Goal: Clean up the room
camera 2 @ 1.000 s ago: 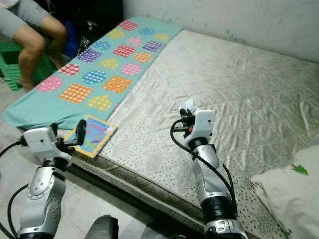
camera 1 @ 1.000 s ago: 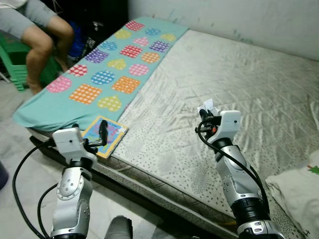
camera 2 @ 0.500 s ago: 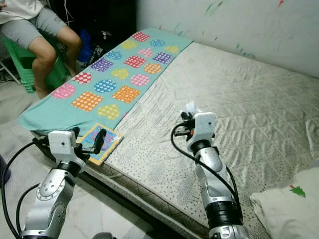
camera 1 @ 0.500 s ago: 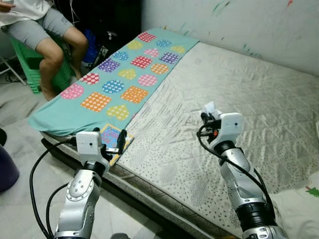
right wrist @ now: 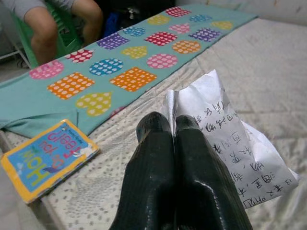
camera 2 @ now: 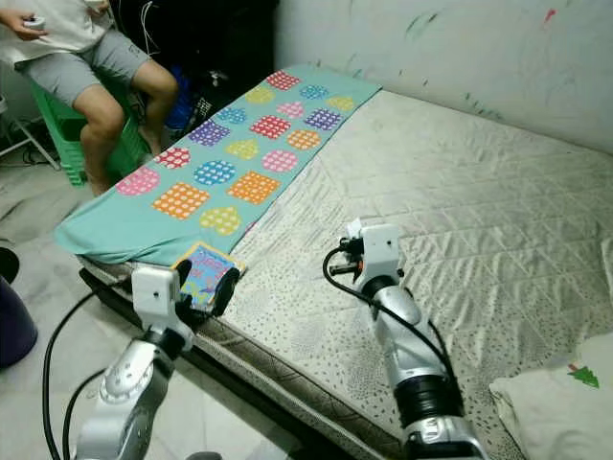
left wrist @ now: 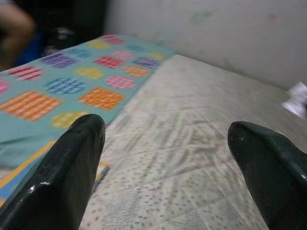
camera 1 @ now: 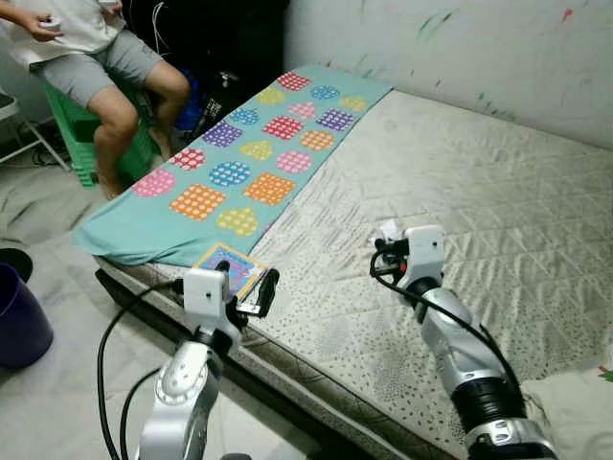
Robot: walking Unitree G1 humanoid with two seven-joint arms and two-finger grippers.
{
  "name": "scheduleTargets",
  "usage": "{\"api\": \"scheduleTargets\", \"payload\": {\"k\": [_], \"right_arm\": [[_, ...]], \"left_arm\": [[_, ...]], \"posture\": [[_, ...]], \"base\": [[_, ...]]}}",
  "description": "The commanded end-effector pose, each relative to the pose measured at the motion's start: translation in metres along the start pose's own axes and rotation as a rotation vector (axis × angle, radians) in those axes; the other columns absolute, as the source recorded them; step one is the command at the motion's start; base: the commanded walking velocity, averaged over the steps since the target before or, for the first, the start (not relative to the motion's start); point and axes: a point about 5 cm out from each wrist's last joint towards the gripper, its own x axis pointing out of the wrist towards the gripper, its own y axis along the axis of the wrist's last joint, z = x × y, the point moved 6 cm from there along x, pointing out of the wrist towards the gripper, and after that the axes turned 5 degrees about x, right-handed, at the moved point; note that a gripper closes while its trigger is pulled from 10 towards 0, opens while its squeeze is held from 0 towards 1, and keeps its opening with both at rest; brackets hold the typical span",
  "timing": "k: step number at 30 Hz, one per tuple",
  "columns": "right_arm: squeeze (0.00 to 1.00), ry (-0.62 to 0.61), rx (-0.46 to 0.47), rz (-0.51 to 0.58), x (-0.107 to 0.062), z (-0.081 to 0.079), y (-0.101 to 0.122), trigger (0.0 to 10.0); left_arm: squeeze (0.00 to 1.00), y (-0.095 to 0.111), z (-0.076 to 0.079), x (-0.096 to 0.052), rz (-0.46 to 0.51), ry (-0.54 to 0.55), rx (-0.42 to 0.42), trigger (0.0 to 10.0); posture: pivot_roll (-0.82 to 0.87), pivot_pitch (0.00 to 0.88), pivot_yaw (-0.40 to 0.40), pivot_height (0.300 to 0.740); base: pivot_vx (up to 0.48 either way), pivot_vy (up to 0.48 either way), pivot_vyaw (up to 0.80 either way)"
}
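My right gripper (camera 1: 382, 251) hovers over the middle of the grey mattress (camera 1: 498, 201) and is shut on a crumpled white paper (right wrist: 225, 139) with handwriting on it. A colourful children's book (camera 1: 228, 266) lies flat at the mattress's near left corner, beside a teal cloth (camera 1: 239, 163) with coloured patches. My left gripper (camera 1: 247, 287) is open just above that corner, right beside the book, with nothing between its fingers (left wrist: 72, 177).
A person sits on a green stool (camera 1: 77, 144) at the far left, knees near the bed's end. A dark purple bin (camera 1: 21, 321) stands on the floor to the left. A white pillow (camera 2: 565, 402) lies at the near right. A wall runs behind the bed.
The whole view has shifted as the camera moved. My left gripper now sits a little to the right of the book instead of over it. The right gripper still holds the paper.
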Motion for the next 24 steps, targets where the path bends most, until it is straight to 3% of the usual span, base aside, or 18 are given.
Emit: {"api": "scheduleTargets", "payload": {"k": [1, 4, 6, 8, 11, 18, 24], "right_arm": [[0.0, -0.053, 0.019, 0.015, -0.005, 0.008, -0.003, 10.0], [0.0, -0.192, 0.094, -0.003, -0.013, 0.02, -0.016, 10.0], [0.0, -0.198, 0.034, 0.04, -0.017, 0.019, -0.01, 10.0], [0.0, -0.161, 0.041, 0.049, -0.019, 0.015, -0.007, 10.0], [0.0, -0.095, -0.028, 0.047, -0.02, 0.01, -0.004, 10.0], [0.0, -0.125, -0.02, 0.086, -0.017, 0.02, 0.013, 10.0], [0.0, -0.117, -0.008, 0.082, -0.016, 0.016, 0.013, 10.0]], "left_arm": [[0.0, 0.005, -0.011, -0.003, 0.02, 0.057, 0.0, 10.0], [0.0, 0.005, -0.031, -0.008, 0.022, 0.143, -0.031, 10.0], [0.0, 0.006, -0.039, -0.01, 0.028, 0.182, -0.04, 10.0], [0.0, 0.006, -0.042, -0.008, 0.027, 0.194, -0.051, 10.0], [0.0, 0.006, -0.036, -0.003, 0.026, 0.165, -0.054, 10.0], [0.0, 0.009, -0.027, 0.004, 0.035, 0.148, -0.088, 10.0], [0.0, 0.017, -0.021, 0.011, 0.06, 0.134, -0.092, 10.0]], "posture": [[0.11, 0.0, -0.028, 0.74], [0.11, 0.0, -0.026, 0.74], [0.1, 0.0, -0.022, 0.74], [0.08, 0.0, -0.021, 0.74], [0.06, 0.0, -0.024, 0.74], [0.04, 0.009, -0.016, 0.74], [0.05, 0.012, -0.02, 0.74]], "base": [[0.0, 0.0, 0.0], [0.0, 0.0, 0.0], [0.0, 0.0, 0.0], [0.0, 0.0, 0.0], [0.0, 0.0, -0.15], [0.0, 0.0, -0.8], [0.0, 0.0, -0.8]]}}
